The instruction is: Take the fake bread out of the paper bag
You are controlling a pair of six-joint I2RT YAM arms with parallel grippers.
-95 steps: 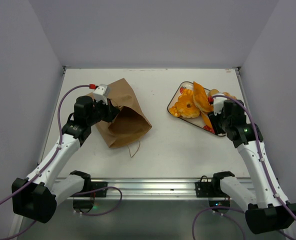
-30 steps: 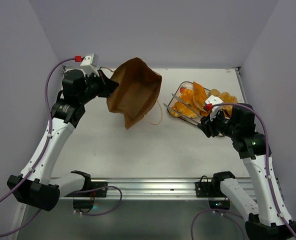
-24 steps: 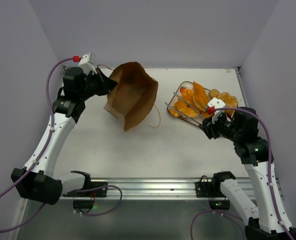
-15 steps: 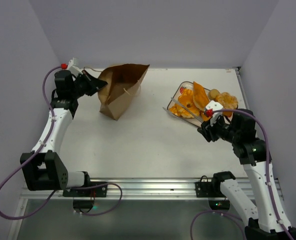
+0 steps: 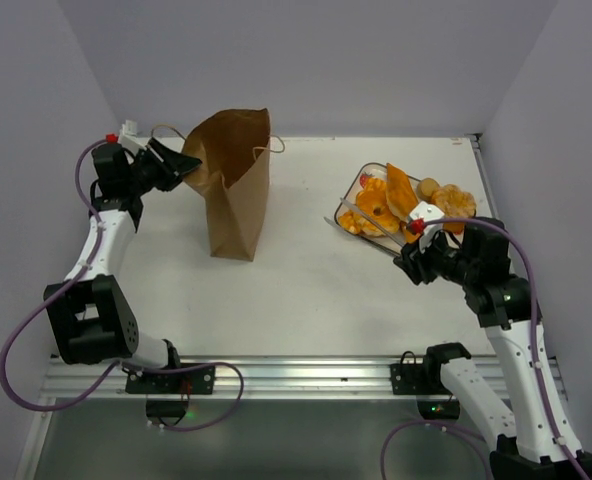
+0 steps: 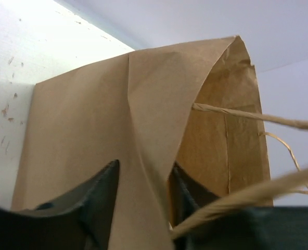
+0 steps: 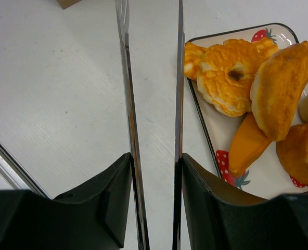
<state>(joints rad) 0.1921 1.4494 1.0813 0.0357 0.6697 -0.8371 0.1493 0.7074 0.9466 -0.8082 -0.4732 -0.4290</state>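
— Since half a second ago the paper bag [image 5: 231, 185] is no longer hanging tilted; it is standing upright on the table [image 5: 306, 290].
— Starting nearest, what is the right gripper [image 7: 154, 161] doing?
— It is clamping one pair of metal tongs [image 7: 127, 99], both blades reaching out beside the tray [image 7: 211, 122].
— And the bread?
— The fake bread [image 7: 229, 73] is lying piled on that single strawberry-print tray, close to the table's right edge. I am counting at least six overlapping pieces.
— Any room to move?
— Wide bare tabletop is stretching between tray and bag.
— And farthest off?
— The left gripper [image 6: 142, 179] is holding its jaws apart astride a fold of the bag's wall, near the back left corner.
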